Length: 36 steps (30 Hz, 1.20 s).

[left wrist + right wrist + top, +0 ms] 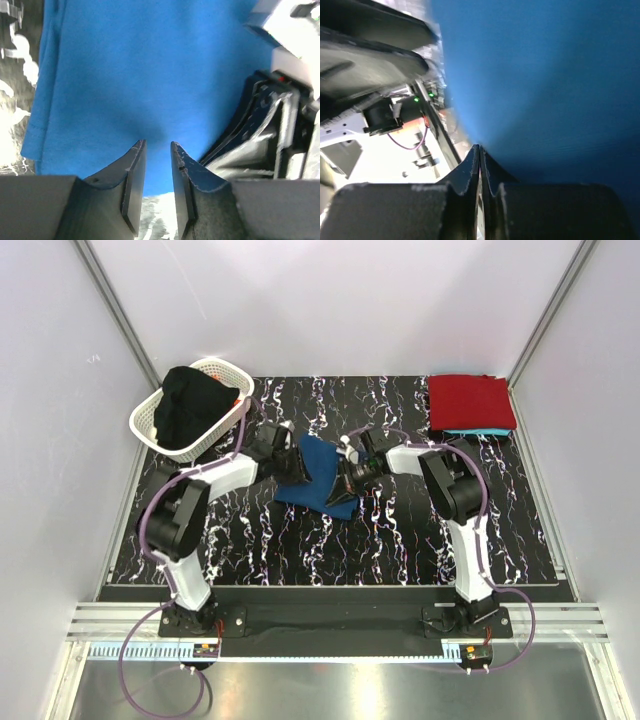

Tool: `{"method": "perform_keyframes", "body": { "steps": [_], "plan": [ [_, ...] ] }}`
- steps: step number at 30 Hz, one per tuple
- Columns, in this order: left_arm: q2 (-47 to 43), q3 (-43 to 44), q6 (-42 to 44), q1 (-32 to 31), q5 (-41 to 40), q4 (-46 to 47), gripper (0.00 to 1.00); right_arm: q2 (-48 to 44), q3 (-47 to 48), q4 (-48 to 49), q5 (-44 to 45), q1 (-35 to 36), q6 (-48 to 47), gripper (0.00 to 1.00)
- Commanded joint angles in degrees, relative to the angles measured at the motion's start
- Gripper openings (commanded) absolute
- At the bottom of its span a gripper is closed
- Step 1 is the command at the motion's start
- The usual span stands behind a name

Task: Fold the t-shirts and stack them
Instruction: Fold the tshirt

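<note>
Located blue t-shirt (312, 490) at the middle of the tabletop (400, 540), between the two arms, bunched into a partial fold, near portion lying flat on the dark marbled surface, far portion appearing slightly raised. Observed left gripper (157, 147) at the left edge of that shirt, jaws set narrow with a clear slot between them. Saw blue cloth through the slot and around both tips, and a hemmed edge running down the left side of the left wrist view. Cannot tell whether gripping cloth or merely resting against it. Observed right gripper (479, 147) at the right edge of the same shirt, jaws pressed together to a hairline, a fold of blue cloth running straight into the tips and spreading away to the right. Recorded as pinching the shirt. Noted both grippers close together, facing each other across the cloth, the right one visible at the right side of the left wrist view. Found red t-shirt (470, 400) folded at the far right corner, lying on top of turquoise t-shirt (478, 431), the latter showing only as a thin strip along the near edge. Found white lattice basket (145, 425) at the far left corner, set at an angle, holding a dark garment (195, 405) heaped above the rim. Noted basket and folded stack both well apart from the blue shirt.
</note>
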Motion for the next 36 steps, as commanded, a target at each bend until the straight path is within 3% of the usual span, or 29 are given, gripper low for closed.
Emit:
{"method": "perform_keyframes", "body": {
  "steps": [1, 6, 13, 22, 23, 26, 27, 30, 36],
  "plan": [
    [2.7, -1.2, 0.3, -0.4, -4.7, 0.9, 0.31, 2.3, -1.3, -0.8, -4.2, -1.4, -2.3, 0.08],
    [3.7, -0.9, 1.5, -0.4, -8.7, -1.3, 0.3, 2.6, -4.6, -0.9, -4.7, -4.3, -3.1, 0.09],
    [1.8, -0.5, 1.8, -0.3, -8.6, -2.9, 0.31, -6.5, -7.4, -0.9, -4.4, -5.2, -1.9, 0.12],
    [-1.5, 0.8, 4.5, 0.2, -11.9, -7.7, 0.33, -13.2, -7.9, -1.0, 6.6, -6.2, 2.8, 0.18],
    [-1.6, 0.5, 4.4, 0.3, -11.8, -7.6, 0.33, -13.8, -8.5, -1.2, 9.7, -6.2, 2.8, 0.25],
    [-1.2, 0.4, 4.7, 1.0, -10.9, -7.8, 0.34, -16.2, -10.0, -1.1, 17.4, -7.0, 2.4, 0.29],
    [-0.7, 0.5, 4.7, 1.3, -9.6, -7.8, 0.34, -17.3, -10.2, -1.1, 19.2, -7.6, 2.7, 0.43],
    [1.6, 1.5, 4.3, 3.3, -7.6, -9.1, 0.34, -19.5, -10.4, -0.7, 25.6, -9.9, 2.2, 0.62],
    [0.0, 6.0, 5.9, 4.6, -4.3, -9.5, 0.35, -18.3, -6.3, -1.0, 26.4, -11.2, -2.2, 0.72]
  ]
}}
